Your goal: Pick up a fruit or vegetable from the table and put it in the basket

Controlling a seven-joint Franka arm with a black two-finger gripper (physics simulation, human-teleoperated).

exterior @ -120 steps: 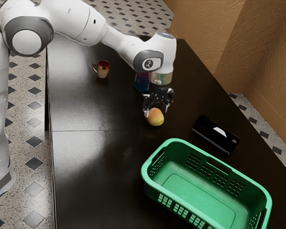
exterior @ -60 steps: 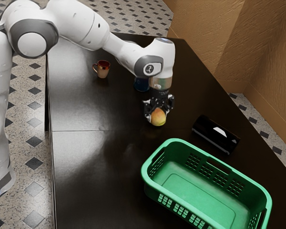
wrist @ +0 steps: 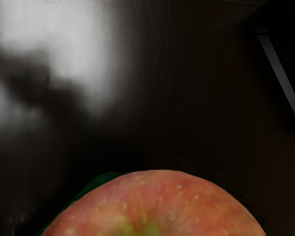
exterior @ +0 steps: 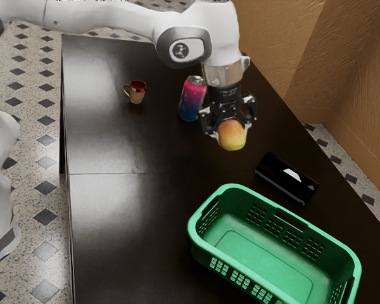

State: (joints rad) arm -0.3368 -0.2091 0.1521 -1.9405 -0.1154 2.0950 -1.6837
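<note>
The claw [exterior: 230, 132] is gripping the apple [exterior: 232, 140], a finger pressed to each side, and holds it above the bench [exterior: 114, 221]. The apple hangs below the hand, on the far side of the green basket [exterior: 259, 259] and outside it. Its stem hollow points up toward the hand; the apple is so nearly round that I cannot make out a long axis.

In the exterior view, its side is orange and yellow, going greenish at the underside, and the whole scene lies around it. The basket is near, toward the exterior view's right. Between claw and basket, farther to that right, a black cylinder [exterior: 273, 170] lies on its side. A pink and blue can [exterior: 191, 101] stands near the claw, on the exterior view's left of it, and a mug [exterior: 137, 96] stands farther left.

The wrist view gives the apple's red top and green stem hollow, with a green sliver [wrist: 96, 183] past its edge and a grey strip [wrist: 280, 76] well apart from it; I cannot tell what the strip belongs to.
</note>
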